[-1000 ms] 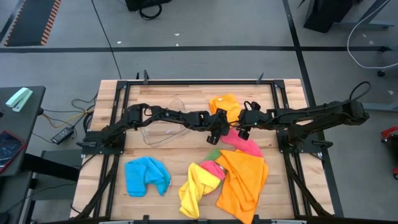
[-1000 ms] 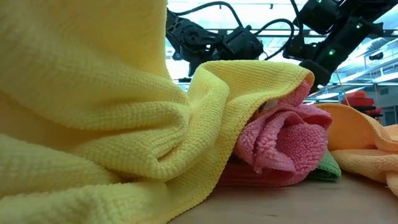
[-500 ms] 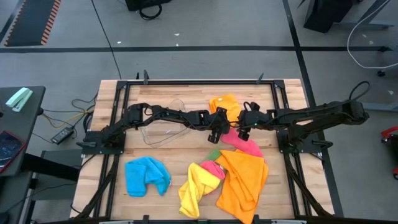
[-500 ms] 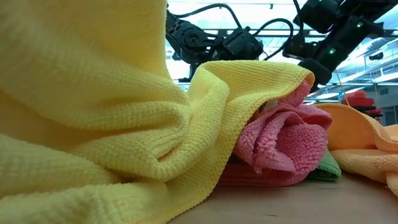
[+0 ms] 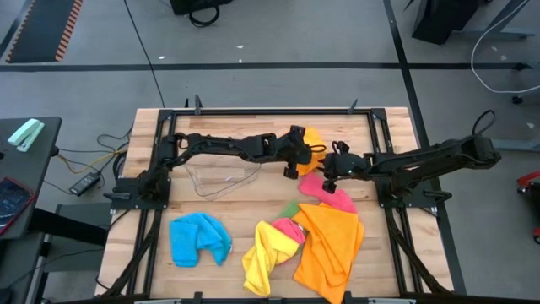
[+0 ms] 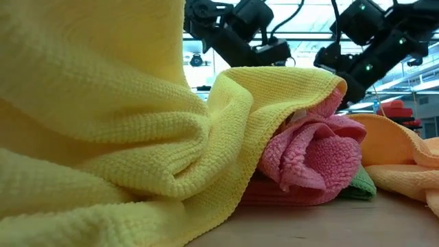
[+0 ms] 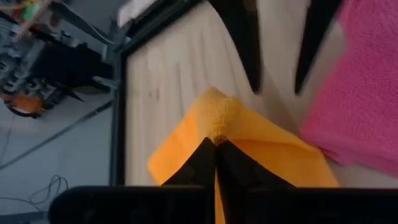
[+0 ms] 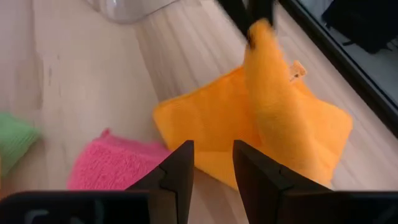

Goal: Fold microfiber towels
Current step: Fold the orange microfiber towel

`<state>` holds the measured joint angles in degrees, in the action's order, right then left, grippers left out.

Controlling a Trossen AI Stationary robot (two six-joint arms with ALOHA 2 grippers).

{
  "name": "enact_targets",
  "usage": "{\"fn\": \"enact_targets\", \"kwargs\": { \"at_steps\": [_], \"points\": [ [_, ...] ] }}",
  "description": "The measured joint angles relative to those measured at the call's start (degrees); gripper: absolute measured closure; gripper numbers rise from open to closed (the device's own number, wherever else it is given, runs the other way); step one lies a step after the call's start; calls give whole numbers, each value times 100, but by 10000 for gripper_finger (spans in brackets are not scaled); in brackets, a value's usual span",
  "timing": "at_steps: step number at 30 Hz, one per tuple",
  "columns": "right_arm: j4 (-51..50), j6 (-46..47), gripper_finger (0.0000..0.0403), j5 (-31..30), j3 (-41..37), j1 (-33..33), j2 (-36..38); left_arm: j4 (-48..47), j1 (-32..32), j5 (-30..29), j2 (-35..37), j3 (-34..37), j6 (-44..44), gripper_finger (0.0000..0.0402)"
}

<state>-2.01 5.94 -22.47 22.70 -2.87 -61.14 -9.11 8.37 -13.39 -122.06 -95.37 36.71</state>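
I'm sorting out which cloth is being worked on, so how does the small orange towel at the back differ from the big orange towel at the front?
The small orange microfiber towel is pinched and pulled up into a peak by the left gripper, jaws shut; the big orange microfiber towel lies untouched. The small one lies apart at the table's back; the big one sits in the front pile beside the yellow towel. Both are orange.

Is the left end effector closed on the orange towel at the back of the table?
Yes: in the left wrist view, the left end effector is shut, pinching a raised peak of the orange towel.
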Motion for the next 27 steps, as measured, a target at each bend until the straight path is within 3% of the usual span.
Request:
{"fn": "enact_targets", "kwargs": {
  "at_steps": [9,16,27],
  "points": [
    [1213,-1084,283,131,-249,-53,-1127,-68,45,11,-57,9,7,393],
    [1397,-2267,283,-854,196,-53,-2151,-22,47,9,-57,7,9,377],
    [1343,-2562,283,-1188,821,-241,-2935,64,47,9,-57,7,-28,387]
  ]
}}
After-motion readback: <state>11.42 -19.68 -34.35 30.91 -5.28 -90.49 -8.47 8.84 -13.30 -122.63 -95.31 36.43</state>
